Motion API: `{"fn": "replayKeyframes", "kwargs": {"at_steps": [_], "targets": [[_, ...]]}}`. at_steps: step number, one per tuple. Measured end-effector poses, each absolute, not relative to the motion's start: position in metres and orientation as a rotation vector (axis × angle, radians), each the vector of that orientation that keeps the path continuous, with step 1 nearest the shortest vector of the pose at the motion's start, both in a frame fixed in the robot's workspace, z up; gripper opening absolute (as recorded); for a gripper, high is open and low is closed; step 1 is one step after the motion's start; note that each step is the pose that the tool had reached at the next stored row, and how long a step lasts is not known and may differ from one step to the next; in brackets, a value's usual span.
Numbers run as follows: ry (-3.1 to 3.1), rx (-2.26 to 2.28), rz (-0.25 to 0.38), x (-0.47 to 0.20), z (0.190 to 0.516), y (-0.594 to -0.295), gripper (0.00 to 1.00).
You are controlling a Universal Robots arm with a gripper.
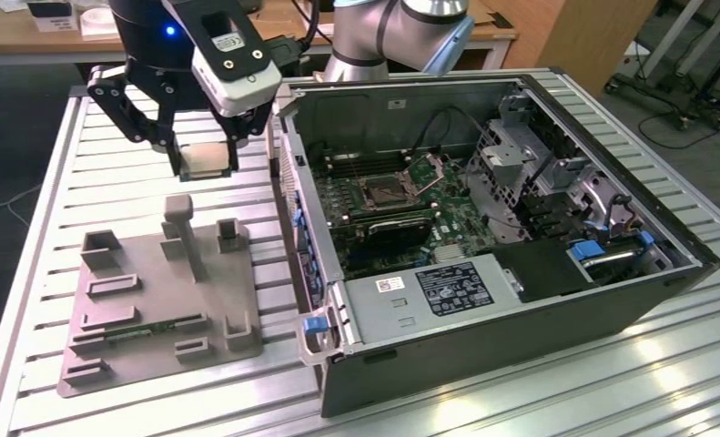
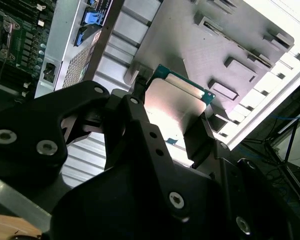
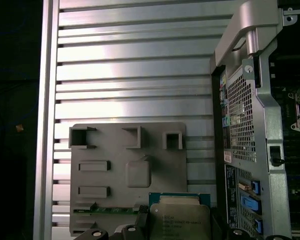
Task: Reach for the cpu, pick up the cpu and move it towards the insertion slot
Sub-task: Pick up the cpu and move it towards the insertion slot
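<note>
Exterior view high, looking down on table (image 1: 105,209) and open case (image 1: 505,364), my claw (image 1: 206,162) upper left of frame, both wrist views close along my claw, facing down, sharing cpu (image 3: 180,220) and tray (image 3: 115,145).

Lab, slatted bench (image 1: 116,191), opened computer case (image 1: 481,360)

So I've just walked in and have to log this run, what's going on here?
The robot arm's gripper grips the cpu by its edges, in the air above the slatted table and clear of the grey tray. The tray's square recess is empty. The insertion slot sits inside the open computer case, with the cpu outside the case.
</note>
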State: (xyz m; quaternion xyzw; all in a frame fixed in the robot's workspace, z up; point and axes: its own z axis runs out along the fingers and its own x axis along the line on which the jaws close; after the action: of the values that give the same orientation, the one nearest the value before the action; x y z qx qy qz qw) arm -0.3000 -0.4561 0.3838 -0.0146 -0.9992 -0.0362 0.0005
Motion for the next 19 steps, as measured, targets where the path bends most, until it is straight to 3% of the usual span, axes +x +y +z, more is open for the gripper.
{"fn": "replayKeyframes", "kwargs": {"at_steps": [19], "targets": [[-3.138,-0.046,-0.114,-0.2938,0.3838,-0.4561,0.55]]}}
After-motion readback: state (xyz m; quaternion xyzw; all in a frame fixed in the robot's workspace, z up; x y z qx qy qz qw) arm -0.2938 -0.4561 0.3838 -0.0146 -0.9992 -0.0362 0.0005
